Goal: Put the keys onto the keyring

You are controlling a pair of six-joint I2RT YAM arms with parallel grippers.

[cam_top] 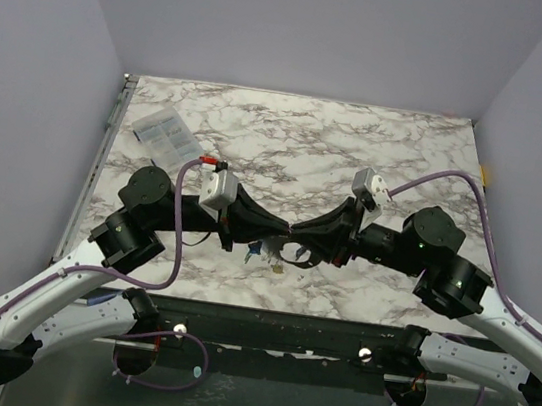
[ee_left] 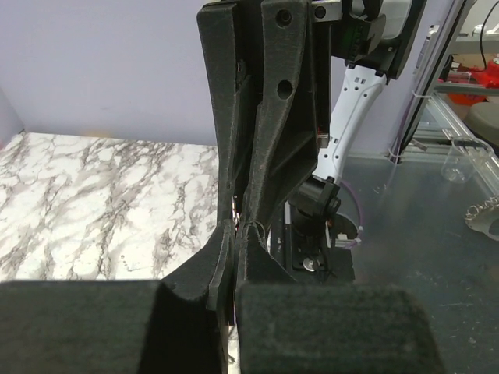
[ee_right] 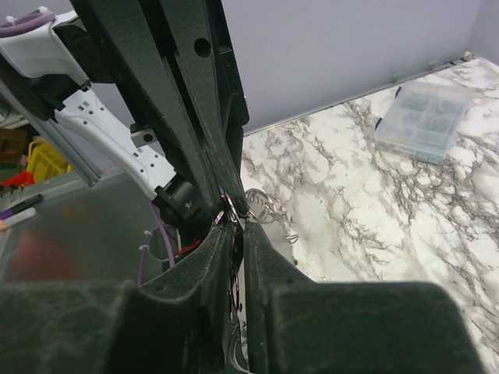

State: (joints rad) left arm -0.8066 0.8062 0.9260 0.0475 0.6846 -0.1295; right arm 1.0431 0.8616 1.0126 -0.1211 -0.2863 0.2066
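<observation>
Both grippers meet tip to tip above the marble table's near middle. A thin wire keyring (ee_right: 265,204) sits at that meeting point, one loop sticking out to the right in the right wrist view. My right gripper (ee_right: 240,222) is slightly open around the ring, whose wire runs down between its jaws. My left gripper (ee_left: 236,234) is shut, with a bit of ring wire (ee_left: 257,227) at its tips. From above, the left gripper (cam_top: 282,230) and right gripper (cam_top: 299,232) touch, and the keys (cam_top: 266,254), with small blue and green heads, hang just below them.
A clear plastic compartment box lies at the table's far left, also seen as a clear box (ee_right: 425,117) in the right wrist view. Grey walls close off the table's back and sides. A dark rail (cam_top: 283,331) runs along the near edge between the arm bases.
</observation>
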